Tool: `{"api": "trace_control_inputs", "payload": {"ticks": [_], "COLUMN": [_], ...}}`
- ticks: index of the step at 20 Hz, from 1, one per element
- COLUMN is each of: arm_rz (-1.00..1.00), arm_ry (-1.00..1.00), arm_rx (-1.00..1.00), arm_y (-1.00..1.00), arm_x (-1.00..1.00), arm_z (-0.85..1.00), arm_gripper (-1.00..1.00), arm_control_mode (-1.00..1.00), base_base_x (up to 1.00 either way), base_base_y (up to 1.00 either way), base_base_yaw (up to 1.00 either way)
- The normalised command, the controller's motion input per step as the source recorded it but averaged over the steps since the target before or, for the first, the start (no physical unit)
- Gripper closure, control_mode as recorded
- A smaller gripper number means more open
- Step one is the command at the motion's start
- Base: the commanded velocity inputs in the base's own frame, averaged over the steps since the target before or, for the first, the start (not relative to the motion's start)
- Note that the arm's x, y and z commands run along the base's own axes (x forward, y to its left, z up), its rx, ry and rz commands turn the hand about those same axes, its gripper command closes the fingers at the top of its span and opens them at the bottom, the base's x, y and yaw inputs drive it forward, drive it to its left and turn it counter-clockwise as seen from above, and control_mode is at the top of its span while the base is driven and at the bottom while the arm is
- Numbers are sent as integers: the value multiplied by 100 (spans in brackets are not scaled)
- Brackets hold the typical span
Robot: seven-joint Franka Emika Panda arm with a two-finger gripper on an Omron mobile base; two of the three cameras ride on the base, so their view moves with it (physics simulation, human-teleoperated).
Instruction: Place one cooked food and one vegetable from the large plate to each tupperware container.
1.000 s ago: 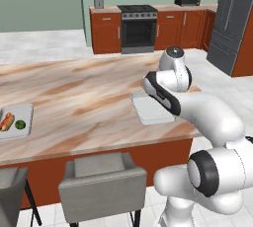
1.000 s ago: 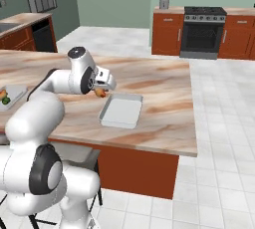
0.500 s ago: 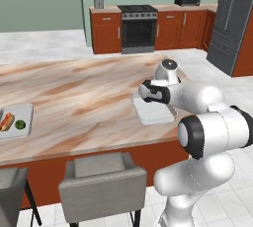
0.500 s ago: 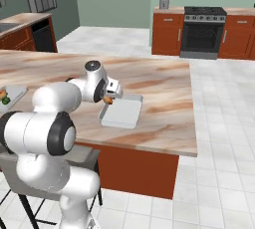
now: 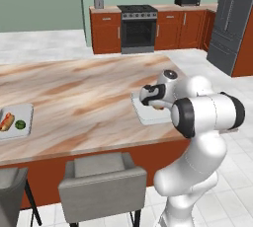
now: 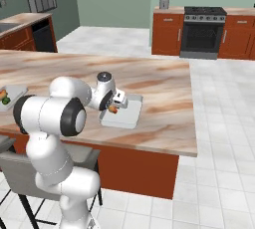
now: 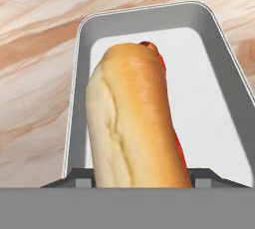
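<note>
Hotdog [image 7: 135, 118] hangs in the gripper [image 6: 115, 107], right above the tupperware [image 7: 209, 98], and that's the relation everything turns on now: the tray lies straight below the jaws, so the move looks like a short lowering and a release. In the hand view the bun's long axis runs along the tray's length, with pale floor showing on both sides and beyond its far tip, so it should fit without a turn. Jaws are clamped on the hotdog, judging by how it sits fixed between them; the fingertips themselves show on either side of the bun. In the right base view the gripper sits over the far left part of the tray, a spot of orange showing at its tip. Far off at the counter's other end, a second tray [image 5: 22, 117] already carries a hotdog and something green. How high the bun rides above the floor I can't tell
</note>
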Motion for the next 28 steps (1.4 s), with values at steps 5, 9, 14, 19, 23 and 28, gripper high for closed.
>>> {"api": "trace_control_inputs", "payload": {"ticks": [5,9,14,19,23,28], "arm_rz": [-7,-1,0,0,0,0], "arm_ry": [0,10,10,2,0,1], "arm_rx": [0,0,0,0,0,0], "arm_y": [0,3,16,0,0,0], "arm_x": [37,13,0,18,25,22], "arm_z": [-4,-14,-23,-18,-32,-43], "arm_gripper": [100,100,100,100,100,100], "arm_control_mode": [-100,-100,-100,-100,-100,-100], "base_base_x": [0,0,0,0,0,0], "base_base_y": [0,0,0,0,0,0], "base_base_yaw": [0,0,0,0,0,0]}}
